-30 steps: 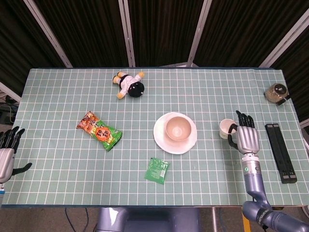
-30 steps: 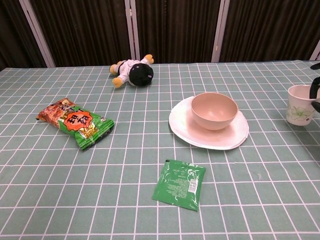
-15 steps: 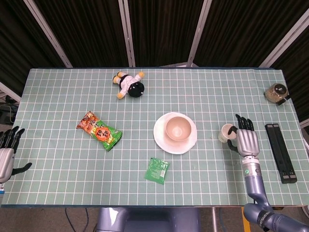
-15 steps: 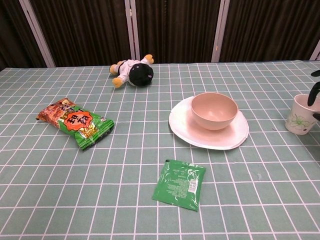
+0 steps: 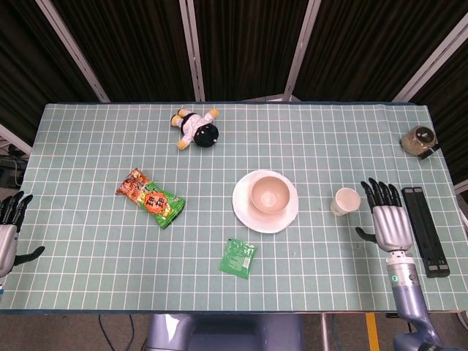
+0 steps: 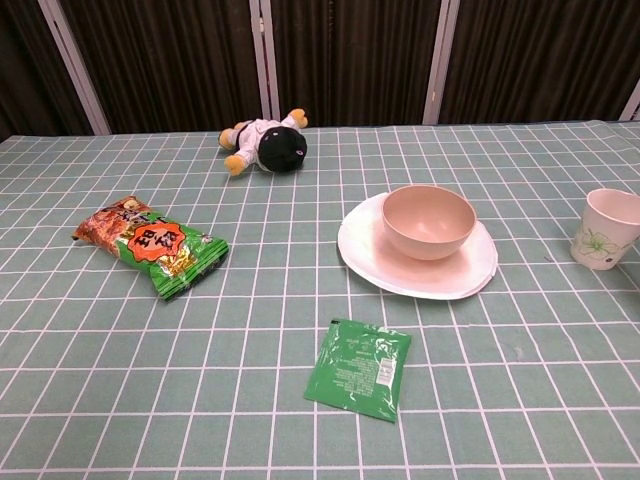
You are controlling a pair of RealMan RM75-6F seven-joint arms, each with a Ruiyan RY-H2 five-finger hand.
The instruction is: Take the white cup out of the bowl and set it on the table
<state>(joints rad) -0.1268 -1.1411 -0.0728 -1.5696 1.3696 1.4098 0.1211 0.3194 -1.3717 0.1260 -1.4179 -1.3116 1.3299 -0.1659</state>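
The white cup point(image 5: 345, 201) stands upright on the desk point(image 5: 88, 139) at right of frame, clear of the bowl point(image 5: 269, 194), my right robot hand point(image 5: 389, 219) beside it released with fingers spread; it looks light, thin-walled, best gripped around its sides.

Silver-backed right hand point(image 5: 390, 223), black fingers point(image 5: 382, 193), grey forearm.

Cup point(image 5: 345, 201) upright on table point(image 5: 95, 146), right of bowl point(image 5: 269, 194) on plate point(image 5: 248, 212) — right hand point(image 5: 389, 219) beside it, apart, fingers spread. Left hand point(image 5: 9, 230) at table's left edge.
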